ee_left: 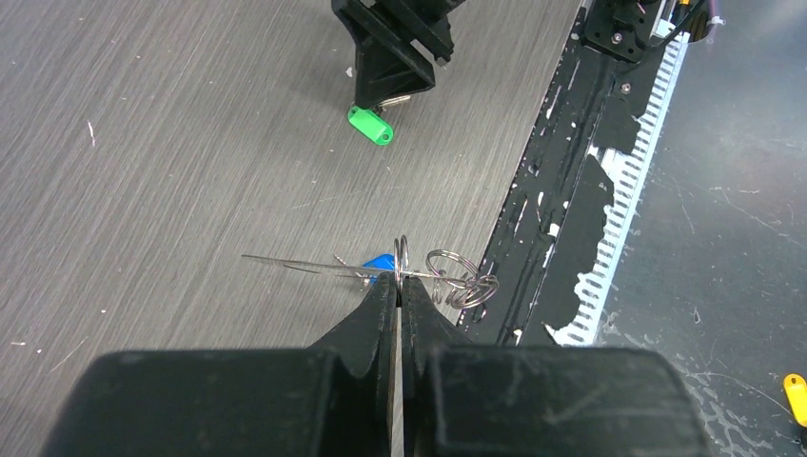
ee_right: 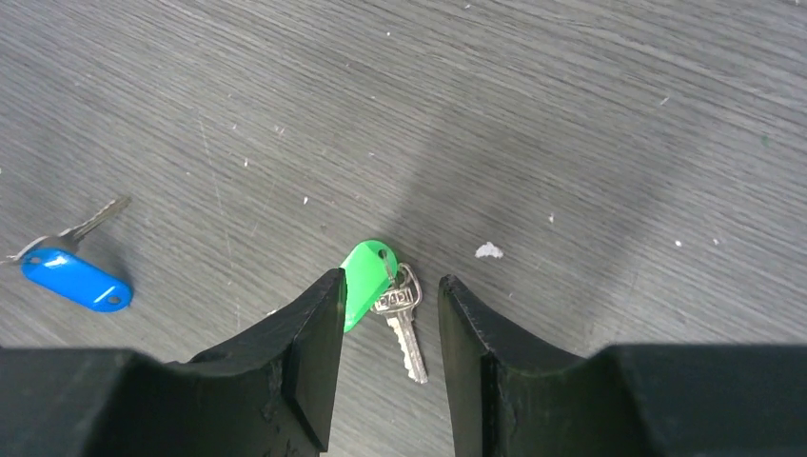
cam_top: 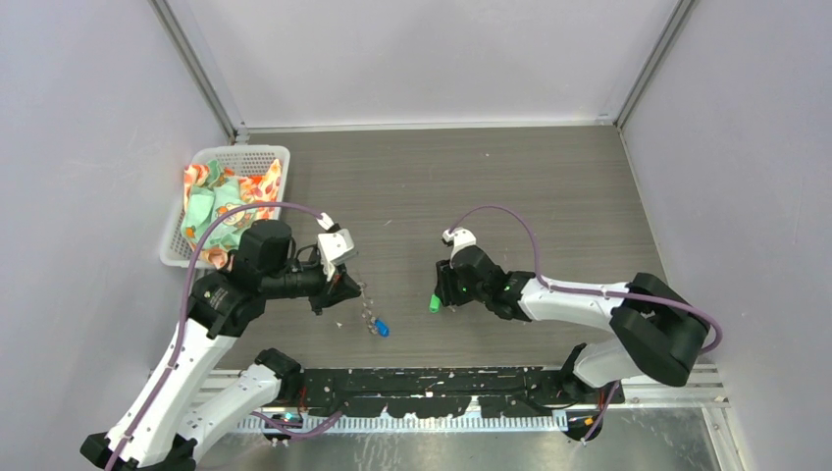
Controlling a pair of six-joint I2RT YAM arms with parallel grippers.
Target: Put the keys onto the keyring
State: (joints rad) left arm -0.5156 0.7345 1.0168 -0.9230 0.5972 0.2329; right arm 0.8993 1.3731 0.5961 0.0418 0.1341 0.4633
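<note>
My left gripper [ee_left: 400,279] is shut on the thin wire of the keyring [ee_left: 295,263], which shows edge-on with small rings [ee_left: 459,277] bunched at its right. Seen from above, the keyring [cam_top: 367,310] hangs below my left gripper [cam_top: 350,286]. The blue-headed key [ee_left: 381,263] sits just behind the wire, and its blue head [ee_right: 74,280] rests on the table; whether it is threaded on I cannot tell. My right gripper [ee_right: 390,284] stands open, low over the table, with the green-headed key [ee_right: 363,280] and its silver blade [ee_right: 406,335] between its fingers. The left finger [ee_right: 319,333] touches the green head.
A white basket [cam_top: 278,155] of coloured cloths stands at the far left. The black rail [cam_top: 442,383] carrying the arm bases runs along the near table edge. A yellow tag [ee_left: 796,396] lies on the metal surface beyond that rail.
</note>
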